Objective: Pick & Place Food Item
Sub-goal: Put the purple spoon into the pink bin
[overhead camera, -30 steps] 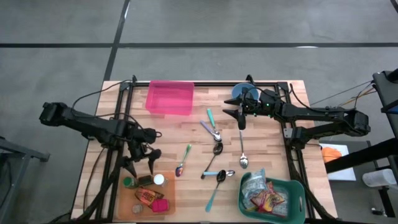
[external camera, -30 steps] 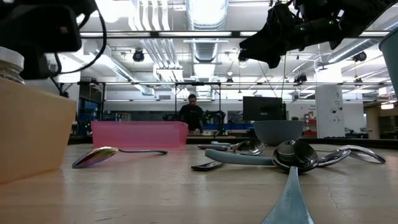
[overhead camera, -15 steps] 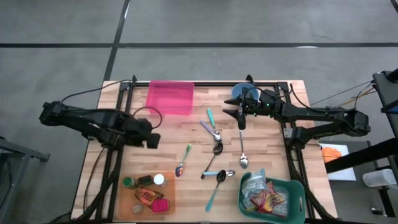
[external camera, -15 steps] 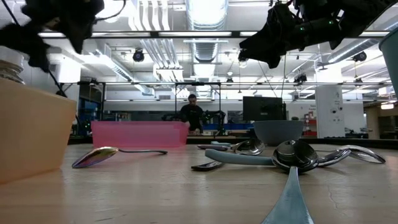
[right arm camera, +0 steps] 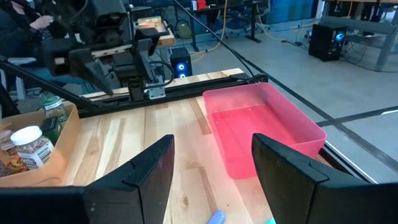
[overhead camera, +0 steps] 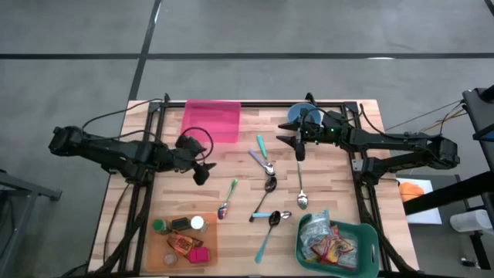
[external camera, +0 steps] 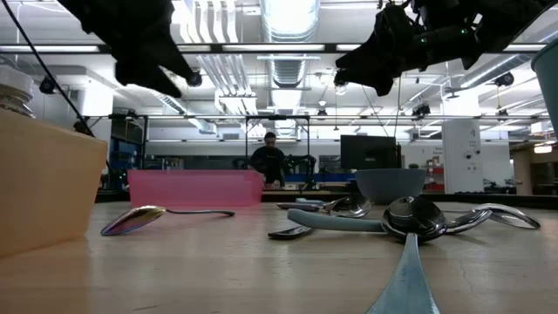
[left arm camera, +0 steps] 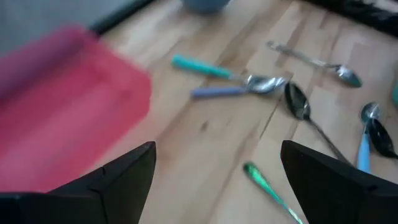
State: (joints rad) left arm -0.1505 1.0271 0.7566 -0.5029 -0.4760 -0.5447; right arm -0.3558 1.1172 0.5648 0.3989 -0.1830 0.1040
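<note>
The food items (jars and packets, labels too small to read) sit in the orange plastic bin at the tabletop's near left corner. The left gripper hangs well apart from them, its fingers released and empty, over bare wood beside the pink bin. Scattered spoons crowd the middle. The right gripper, fingers parted and empty, hovers by the blue bowl. A green basket holds packets.
</note>
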